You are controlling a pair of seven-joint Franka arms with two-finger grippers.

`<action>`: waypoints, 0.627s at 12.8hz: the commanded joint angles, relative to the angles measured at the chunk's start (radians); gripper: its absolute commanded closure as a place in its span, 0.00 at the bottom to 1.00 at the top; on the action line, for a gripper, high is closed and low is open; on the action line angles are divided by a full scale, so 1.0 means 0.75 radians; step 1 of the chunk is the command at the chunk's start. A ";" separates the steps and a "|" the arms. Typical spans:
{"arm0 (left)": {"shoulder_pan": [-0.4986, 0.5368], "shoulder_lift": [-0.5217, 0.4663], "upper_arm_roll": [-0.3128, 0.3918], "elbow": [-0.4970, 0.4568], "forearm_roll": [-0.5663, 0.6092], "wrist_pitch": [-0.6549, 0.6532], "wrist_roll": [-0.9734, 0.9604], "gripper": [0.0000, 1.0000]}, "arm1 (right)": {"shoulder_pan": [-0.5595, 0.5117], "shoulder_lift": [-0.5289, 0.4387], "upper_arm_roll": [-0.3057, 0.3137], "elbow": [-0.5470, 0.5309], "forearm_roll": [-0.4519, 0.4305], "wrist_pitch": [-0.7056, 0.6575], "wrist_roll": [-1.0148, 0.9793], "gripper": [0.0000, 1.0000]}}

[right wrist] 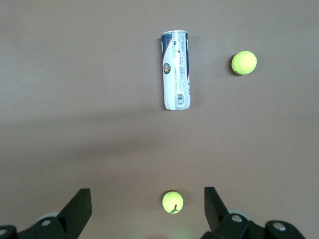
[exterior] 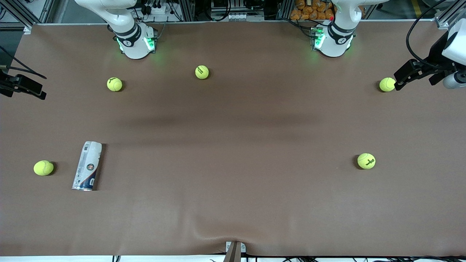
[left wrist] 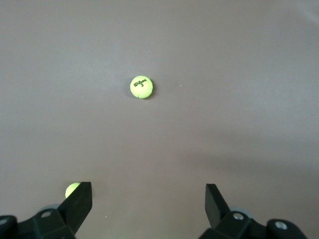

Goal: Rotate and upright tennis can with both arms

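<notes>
Brown counter (exterior: pixel 233 145) holds the tennis can (exterior: pixel 87 166) lying flat, likely light and slippery, best grabbed mid-body, while left pincer (left wrist: pixel 148 201) and right pincer (right wrist: pixel 147 201) wait open.

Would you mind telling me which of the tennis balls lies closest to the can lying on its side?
The ball beside the tennis can, toward the right arm's end of the table. The other four balls lie well away from it.

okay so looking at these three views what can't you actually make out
- Can: front view too small to read its label or see whether it holds balls.
- Right gripper: cut by the front view's edge.
- Ball: partly hidden by a finger of the left gripper in the left wrist view.
</notes>
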State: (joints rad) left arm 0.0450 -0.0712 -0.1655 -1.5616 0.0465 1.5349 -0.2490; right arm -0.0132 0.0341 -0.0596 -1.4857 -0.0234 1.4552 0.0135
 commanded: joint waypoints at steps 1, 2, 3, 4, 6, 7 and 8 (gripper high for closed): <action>0.014 -0.007 -0.002 0.022 -0.017 -0.032 0.023 0.00 | -0.005 0.008 0.014 0.022 -0.018 -0.007 0.021 0.00; 0.014 -0.005 0.000 0.022 -0.017 -0.032 0.023 0.00 | 0.001 0.008 0.014 0.022 -0.018 -0.007 0.021 0.00; 0.014 -0.005 0.000 0.025 -0.013 -0.030 0.023 0.00 | 0.009 0.008 0.014 0.022 -0.020 -0.007 0.021 0.00; 0.014 0.001 0.002 0.051 -0.009 -0.032 0.021 0.00 | 0.011 0.008 0.014 0.022 -0.020 -0.007 0.021 0.00; 0.016 0.015 0.002 0.055 -0.011 -0.032 0.025 0.00 | 0.011 0.008 0.014 0.022 -0.020 -0.009 0.021 0.00; 0.016 0.015 0.002 0.049 -0.011 -0.032 0.027 0.00 | 0.011 0.008 0.014 0.022 -0.020 -0.007 0.021 0.00; 0.014 0.013 0.002 0.041 -0.011 -0.038 0.019 0.00 | 0.009 0.008 0.014 0.022 -0.020 -0.007 0.021 0.00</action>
State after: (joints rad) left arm 0.0491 -0.0696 -0.1625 -1.5455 0.0465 1.5276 -0.2490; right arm -0.0067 0.0341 -0.0524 -1.4857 -0.0234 1.4551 0.0135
